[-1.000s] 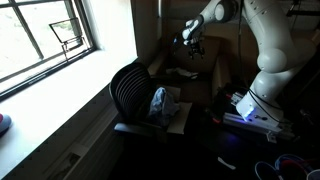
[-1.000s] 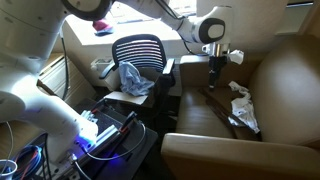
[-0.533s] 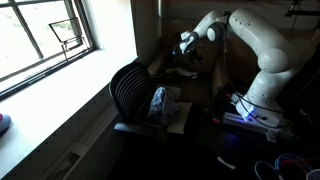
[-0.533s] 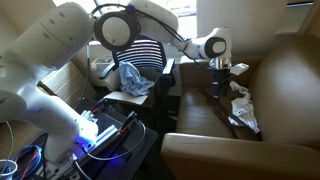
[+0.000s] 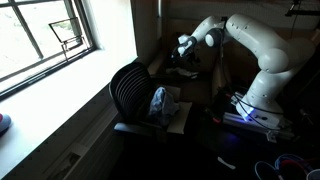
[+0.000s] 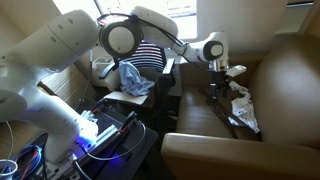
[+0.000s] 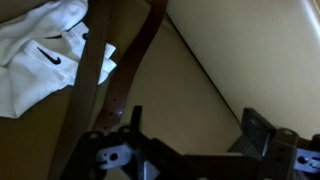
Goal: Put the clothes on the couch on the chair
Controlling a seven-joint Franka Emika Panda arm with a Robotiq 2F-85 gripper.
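— Where are the clothes?
— I see the white garment at the upper left of the wrist view, lying on the couch beside a brown strap.
— The gripper?
— My gripper is spread wide and holds nothing.

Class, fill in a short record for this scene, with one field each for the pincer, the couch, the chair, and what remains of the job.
pincer: open, holding nothing, above the couch seat close to the clothes
couch: brown; a white garment and a brown belt lie on its seat
chair: dark mesh-backed office chair beside the couch; a pale blue garment lies on its seat
remaining: the white garment is not yet on the chair
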